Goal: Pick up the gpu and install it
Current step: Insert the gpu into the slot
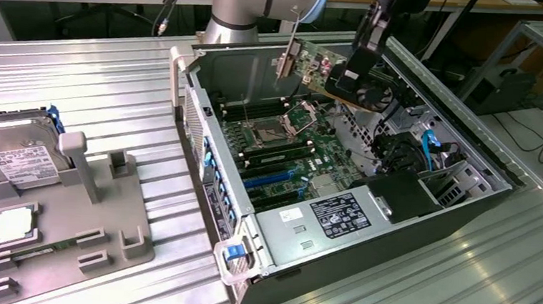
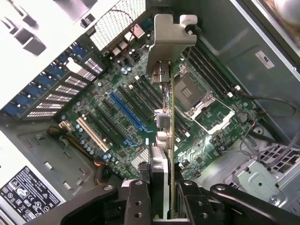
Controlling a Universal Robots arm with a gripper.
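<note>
Here, the hand (image 1: 354,70) was clenched on the gpu (image 1: 311,63). The card hung in the air above the far end of the open computer case (image 1: 459,208), clear of the motherboard (image 1: 281,160) and seated in no slot.

**Handling.** The card was judged light and stiff, but fragile. Its face carried exposed components and a fan (image 1: 376,96), so neither made a fit surface to press. The grip was best taken across the board's thickness, near the fan end and away from the contact edge. With so thin a section between the fingers, the card could pivot if it were knocked. The silver bracket (image 1: 288,60) looked like thin sheet metal and liable to bend.

**Exterior view.** This view showed the card's height above the case, its slight tilt and its fan face. At the exterior view's left, a hard drive (image 1: 18,159) and a CPU chip (image 1: 13,223) sat in a grey fixture (image 1: 104,219) on the counter (image 1: 95,82).

**Wrist view.** This view showed the gpu (image 2: 171,131) edge-on between the fingers (image 2: 137,201), with the bracket at its far end. Beneath it lay the slots, among them a blue slot (image 2: 129,115), and beside them the CPU socket (image 2: 194,98). Which slot the card stood over could not be told.
</note>
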